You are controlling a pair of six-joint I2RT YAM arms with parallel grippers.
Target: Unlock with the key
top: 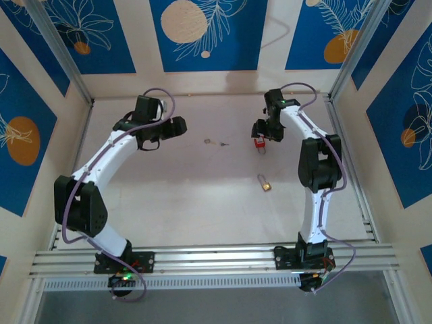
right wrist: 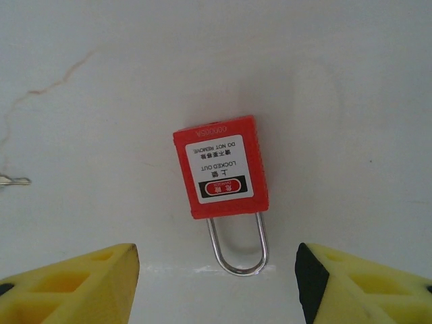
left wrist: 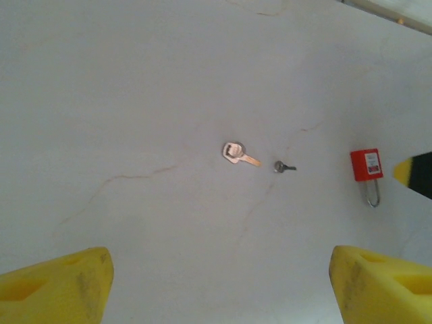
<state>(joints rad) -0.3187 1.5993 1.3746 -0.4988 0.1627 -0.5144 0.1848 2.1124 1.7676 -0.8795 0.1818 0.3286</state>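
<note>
A red padlock (right wrist: 220, 167) lies flat on the white table with its steel shackle (right wrist: 237, 246) pointing toward my right gripper (right wrist: 216, 283). That gripper's yellow fingers stand apart on either side of the shackle and do not touch it. From above, the right gripper (top: 262, 133) hovers just over the red padlock (top: 258, 144). A brass-coloured key (left wrist: 236, 152) and a small dark key (left wrist: 282, 166) lie left of the red padlock (left wrist: 366, 165). My left gripper (left wrist: 219, 290) is open and empty, well short of the keys. From above, the left gripper (top: 177, 127) sits left of the keys (top: 214, 142).
A small brass padlock (top: 264, 183) lies on the table nearer the arm bases, below the red one. Aluminium frame posts and patterned walls border the table (top: 202, 202) on three sides.
</note>
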